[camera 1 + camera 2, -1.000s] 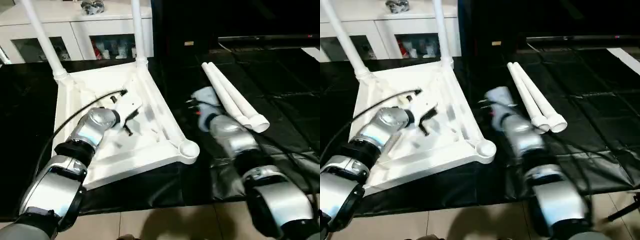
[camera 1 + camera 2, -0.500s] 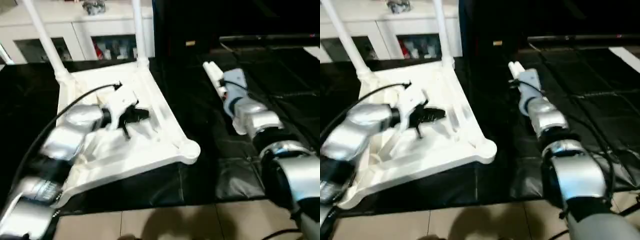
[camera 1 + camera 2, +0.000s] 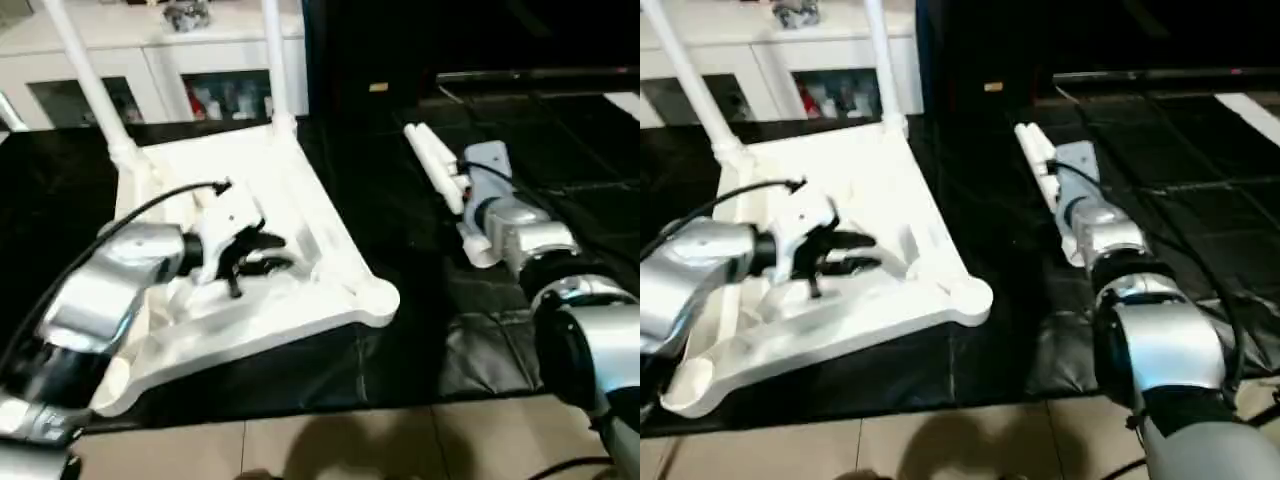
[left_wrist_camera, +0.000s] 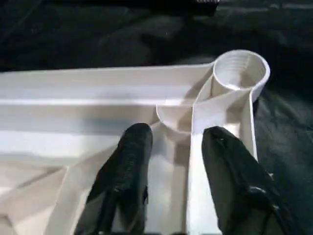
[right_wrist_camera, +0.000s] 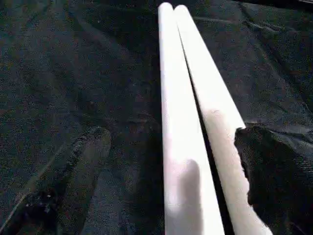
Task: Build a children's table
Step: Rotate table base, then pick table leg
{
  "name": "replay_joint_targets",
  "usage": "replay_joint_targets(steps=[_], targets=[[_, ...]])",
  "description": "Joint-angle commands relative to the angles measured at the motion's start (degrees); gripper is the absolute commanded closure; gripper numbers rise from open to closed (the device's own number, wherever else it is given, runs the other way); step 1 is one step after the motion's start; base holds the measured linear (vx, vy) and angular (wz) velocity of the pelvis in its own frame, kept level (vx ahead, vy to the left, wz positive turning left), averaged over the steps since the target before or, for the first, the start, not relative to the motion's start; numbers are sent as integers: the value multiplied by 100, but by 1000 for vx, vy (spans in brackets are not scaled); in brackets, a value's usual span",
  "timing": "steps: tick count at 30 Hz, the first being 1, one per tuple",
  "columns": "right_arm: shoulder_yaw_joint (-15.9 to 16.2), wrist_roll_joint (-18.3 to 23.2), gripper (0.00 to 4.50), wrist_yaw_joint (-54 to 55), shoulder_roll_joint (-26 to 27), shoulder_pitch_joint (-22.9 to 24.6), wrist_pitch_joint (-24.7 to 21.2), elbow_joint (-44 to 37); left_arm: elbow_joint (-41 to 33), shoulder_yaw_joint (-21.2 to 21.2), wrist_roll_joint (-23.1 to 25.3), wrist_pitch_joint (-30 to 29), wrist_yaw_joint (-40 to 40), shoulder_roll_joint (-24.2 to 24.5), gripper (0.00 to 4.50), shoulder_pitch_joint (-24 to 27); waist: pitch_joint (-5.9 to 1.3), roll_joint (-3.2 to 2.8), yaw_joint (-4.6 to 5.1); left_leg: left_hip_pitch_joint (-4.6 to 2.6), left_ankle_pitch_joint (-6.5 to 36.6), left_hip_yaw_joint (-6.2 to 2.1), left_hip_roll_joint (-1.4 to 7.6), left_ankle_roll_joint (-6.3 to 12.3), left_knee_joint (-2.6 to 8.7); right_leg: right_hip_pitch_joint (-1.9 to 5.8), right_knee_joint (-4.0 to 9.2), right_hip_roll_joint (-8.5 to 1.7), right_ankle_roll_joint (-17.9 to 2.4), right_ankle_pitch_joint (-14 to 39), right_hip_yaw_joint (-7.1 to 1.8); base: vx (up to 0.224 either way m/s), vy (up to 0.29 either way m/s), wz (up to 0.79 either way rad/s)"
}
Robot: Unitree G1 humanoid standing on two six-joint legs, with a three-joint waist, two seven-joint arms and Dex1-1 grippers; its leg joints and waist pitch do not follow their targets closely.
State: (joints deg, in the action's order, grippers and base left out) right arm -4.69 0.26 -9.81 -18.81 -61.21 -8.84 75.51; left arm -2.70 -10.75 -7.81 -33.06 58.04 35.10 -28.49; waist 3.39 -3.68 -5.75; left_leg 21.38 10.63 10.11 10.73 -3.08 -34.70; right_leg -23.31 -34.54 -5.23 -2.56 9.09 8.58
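The children's table top (image 3: 335, 245) lies upside down on the black mat, ribbed underside up. Two white legs (image 3: 85, 85) (image 3: 272, 60) stand upright in its far corner sockets. The near right socket (image 4: 240, 70) has nothing in it. My left gripper (image 4: 173, 134) hovers over the ribs just short of that socket, open, with nothing between its fingers (image 4: 128, 161). Two loose legs (image 5: 178, 98) (image 5: 208, 83) lie side by side on the mat to the right. My right gripper (image 5: 172, 134) is open low over them, one finger on each side of the pair.
A white glass-door cabinet (image 3: 200, 60) stands behind the table top. The black mat (image 3: 400, 340) covers the work area, and pale floor tiles (image 3: 300, 450) run along its near edge. A black cable (image 3: 150, 205) arcs over my left forearm.
My left gripper has opened and shifted slightly toward the near right socket. My right arm has swung from the middle of the mat out over the two loose legs.
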Motion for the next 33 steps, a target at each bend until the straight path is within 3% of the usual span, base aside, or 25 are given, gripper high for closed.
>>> replay_joint_targets(steps=[1, 8, 17, 24, 29, 33], targets=[[-70, -8, 0, 15, -15, -48, -32, 75, -142, 93, -36, -92, 14, 56, 226, 26, -438, -43, -29, -53, 1508, -119, 260, 31, 374, 341, 338, -417, -1131, 1461, -388, 0, 0, 0], [-71, -88, 0, -16, -37, 9, -314, 180, -606, 100, -198, -554, -37, 214, 175, 179, -438, -67, -85, -56, 1580, -122, 258, -6, 372, 332, 321, -411, -1188, 1390, -395, 0, 0, 0], [-112, -70, 0, -28, -56, -13, -568, 217, -846, 130, -248, -750, -49, 336, 100, 329, -395, -72, -105, -51, 1753, -138, 249, -30, 372, 309, 362, -419, -999, 1881, -388, 0, 0, 0], [-148, -86, 0, -175, -95, -37, -1163, 258, -1022, 148, -317, -906, -127, 430, 32, 422, -388, -57, -103, -45, 1670, -133, 236, 3, 367, 313, 354, -408, -1010, 1842, -385, 0, 0, 0], [-212, -10, 0, -492, -123, -104, -1650, 281, -1039, 137, -340, -932, -140, 453, 9, 424, -399, -50, -104, -37, 1626, -134, 238, 16, 362, 323, 357, -407, -982, 1869, -380, 0, 0, 0], [-276, 48, 39, -776, -151, -183, -1882, 266, -1049, 103, -381, -949, -118, 489, 0, 397, -411, -50, -114, -41, 1605, -136, 243, 4, 357, 320, 351, -412, -985, 1844, -382, 0, 0, 0]])
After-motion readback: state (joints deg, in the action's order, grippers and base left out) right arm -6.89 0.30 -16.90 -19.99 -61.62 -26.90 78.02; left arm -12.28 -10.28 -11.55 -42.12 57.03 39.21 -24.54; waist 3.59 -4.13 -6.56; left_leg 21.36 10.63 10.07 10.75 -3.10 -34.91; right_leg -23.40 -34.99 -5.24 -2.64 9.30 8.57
